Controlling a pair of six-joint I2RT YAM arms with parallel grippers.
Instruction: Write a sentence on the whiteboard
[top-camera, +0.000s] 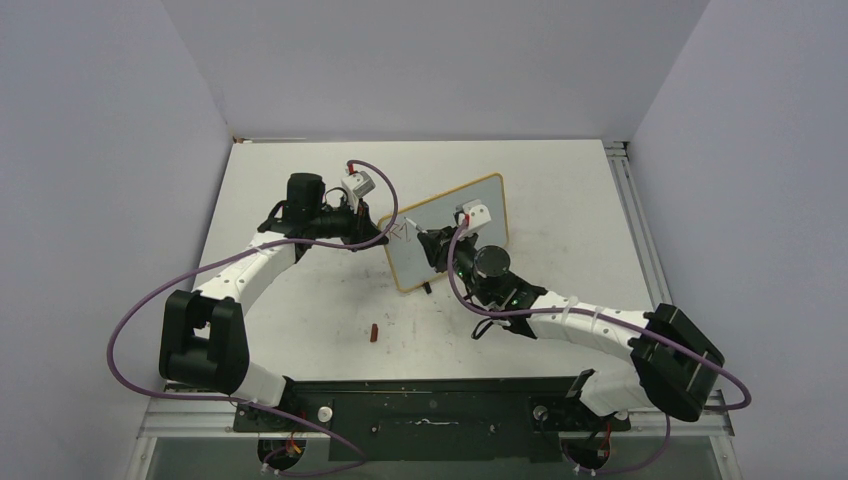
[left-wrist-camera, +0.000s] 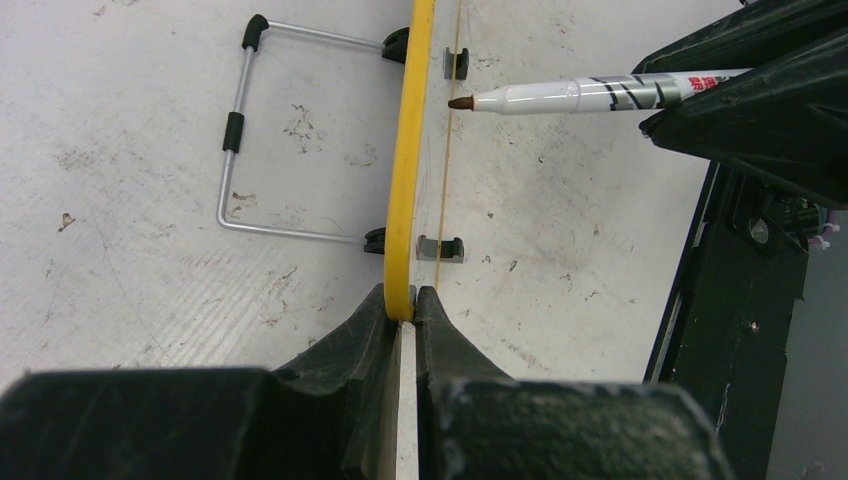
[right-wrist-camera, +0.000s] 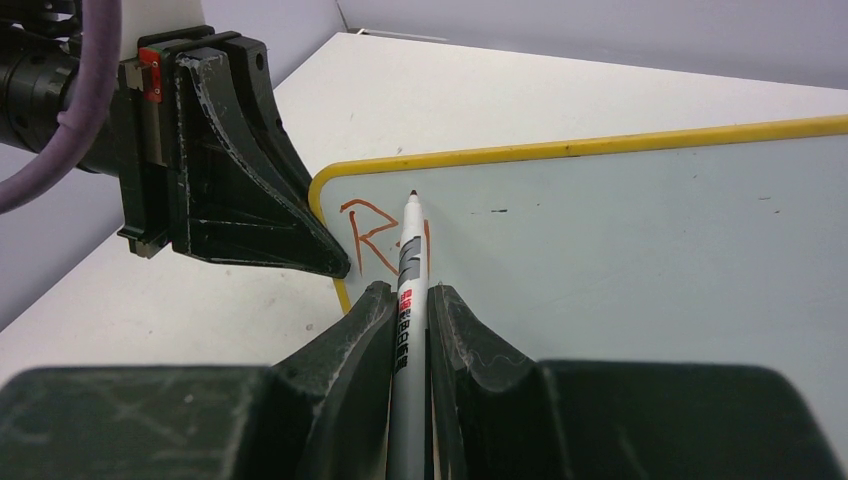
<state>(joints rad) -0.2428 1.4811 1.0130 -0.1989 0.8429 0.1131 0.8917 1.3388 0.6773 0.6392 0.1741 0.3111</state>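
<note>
The whiteboard (top-camera: 452, 228) stands on the table, its yellow frame (left-wrist-camera: 410, 150) seen edge-on in the left wrist view. My left gripper (left-wrist-camera: 413, 300) is shut on the board's left edge (top-camera: 388, 232). My right gripper (right-wrist-camera: 410, 310) is shut on a white marker (right-wrist-camera: 410, 265) in front of the board's face (right-wrist-camera: 620, 230). The marker's tip (left-wrist-camera: 460, 102) is at or just off the board near its upper left corner; I cannot tell whether it touches. Of the sentence, a red-brown "R" (right-wrist-camera: 362, 235) and one stroke beside it show. My right gripper also shows in the top view (top-camera: 432, 243).
The board's wire stand (left-wrist-camera: 235, 130) rests on the table behind it. A small red-brown cap (top-camera: 374, 332) lies on the table in front of the board. The left fingers (right-wrist-camera: 250, 190) sit close to the left of the marker. Walls enclose the table.
</note>
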